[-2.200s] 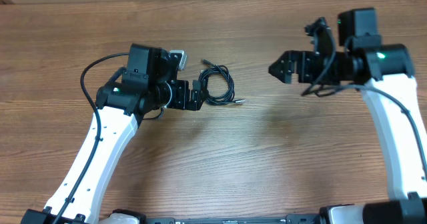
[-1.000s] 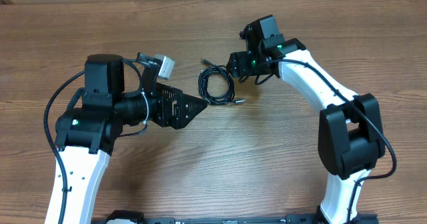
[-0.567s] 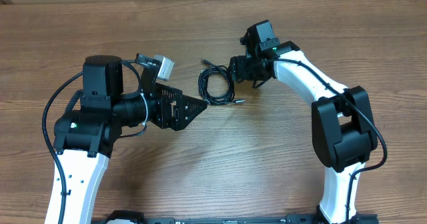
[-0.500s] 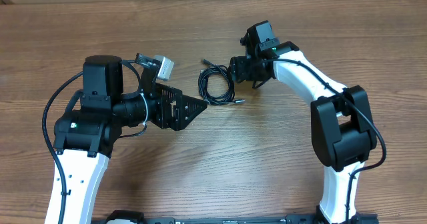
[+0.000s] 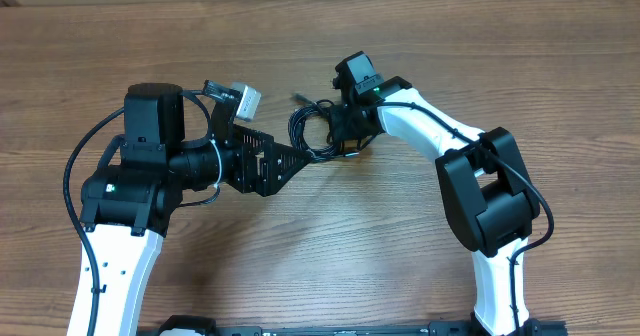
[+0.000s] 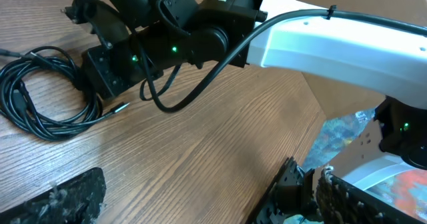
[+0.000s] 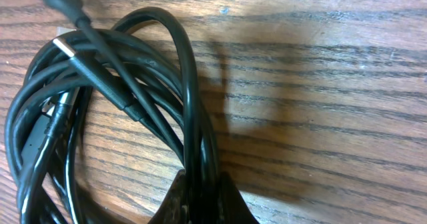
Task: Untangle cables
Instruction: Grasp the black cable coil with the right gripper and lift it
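Observation:
The cables (image 5: 312,129) lie as one coil of thin black cord on the wooden table, between the two arms. My right gripper (image 5: 346,136) is down at the coil's right side, shut on a bundle of its strands. In the right wrist view the strands (image 7: 133,91) run between the two fingertips of that gripper (image 7: 201,192), and a silvery plug tip (image 7: 64,48) lies across the coil. My left gripper (image 5: 298,157) points at the coil's lower left edge and stands open and empty. In the left wrist view the coil (image 6: 40,94) lies well ahead of the gripper (image 6: 180,207).
The right arm's white link (image 5: 425,126) reaches in from the right above the table. A small white block (image 5: 245,99) sits on the left wrist. A loose plug end (image 6: 120,107) sticks out from the coil toward the table's middle.
My right gripper slid left onto the coil and shut on its right-hand strands. The coil shifted slightly left. The left arm has risen and shifted a little.

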Controlling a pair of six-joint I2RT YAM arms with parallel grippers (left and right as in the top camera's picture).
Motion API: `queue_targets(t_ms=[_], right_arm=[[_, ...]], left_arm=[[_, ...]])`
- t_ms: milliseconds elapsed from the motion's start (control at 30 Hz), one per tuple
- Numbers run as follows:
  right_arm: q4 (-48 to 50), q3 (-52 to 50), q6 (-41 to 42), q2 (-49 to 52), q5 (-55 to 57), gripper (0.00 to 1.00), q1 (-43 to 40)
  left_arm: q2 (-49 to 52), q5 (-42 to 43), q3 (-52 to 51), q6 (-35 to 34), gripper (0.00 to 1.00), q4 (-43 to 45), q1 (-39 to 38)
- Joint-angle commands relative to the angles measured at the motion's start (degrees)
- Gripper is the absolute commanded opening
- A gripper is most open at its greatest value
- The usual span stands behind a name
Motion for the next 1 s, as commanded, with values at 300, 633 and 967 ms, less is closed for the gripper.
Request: queue_targets(t_ms=[300, 633, 967], right_arm=[[-3.5, 3.0, -0.6, -1.7, 2.3, 0.04, -2.2], [-13.6, 12.8, -3.6, -8.8, 2.2, 0.04, -2.3], [-20.0, 16.8, -3.6, -18.3, 0.1, 0.04, -2.3]], left_arm=[[-0.7, -0.6, 0.9, 1.3, 1.00, 0.0, 0.1], [-0.7, -0.7, 0.9, 1.0, 1.00, 0.0, 0.1], [-0.7, -10.5, 0.9, 1.0, 1.00, -3.3, 0.1]])
